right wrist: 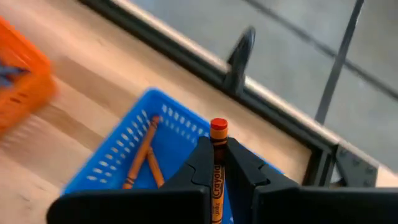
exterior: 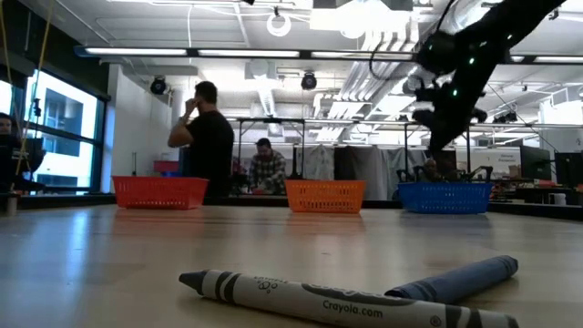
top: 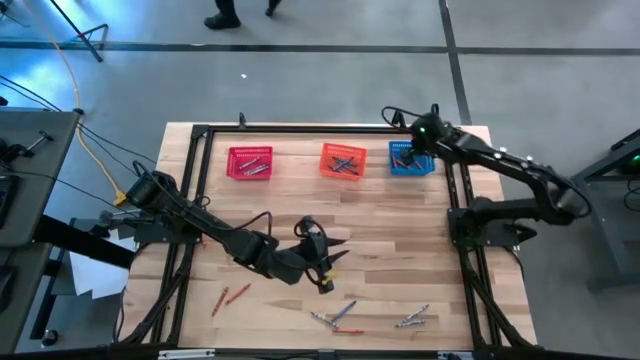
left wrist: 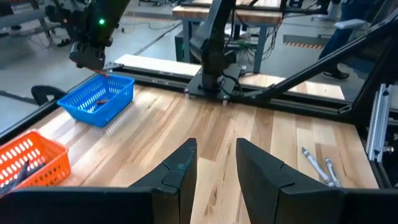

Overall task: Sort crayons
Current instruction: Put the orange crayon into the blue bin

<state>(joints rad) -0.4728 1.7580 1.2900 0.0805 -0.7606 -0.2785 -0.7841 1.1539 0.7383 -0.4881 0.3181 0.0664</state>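
The right gripper (right wrist: 219, 163) pinches a thin orange-red wax crayon (right wrist: 217, 149) above the blue mesh basket (right wrist: 118, 162). The left gripper (left wrist: 216, 158) hangs over the wooden table (top: 400, 230) — fingers spread, empty.

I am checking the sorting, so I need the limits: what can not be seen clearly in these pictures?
- Red basket, high view: the crayons inside are too small to count.
- Blue basket, right wrist view: the right gripper, shut on an orange crayon, hides part of the inside.
- Grey crayon, low view: its end is cut off by the bottom edge.
- Orange basket, left wrist view: cut off by the picture's edge.
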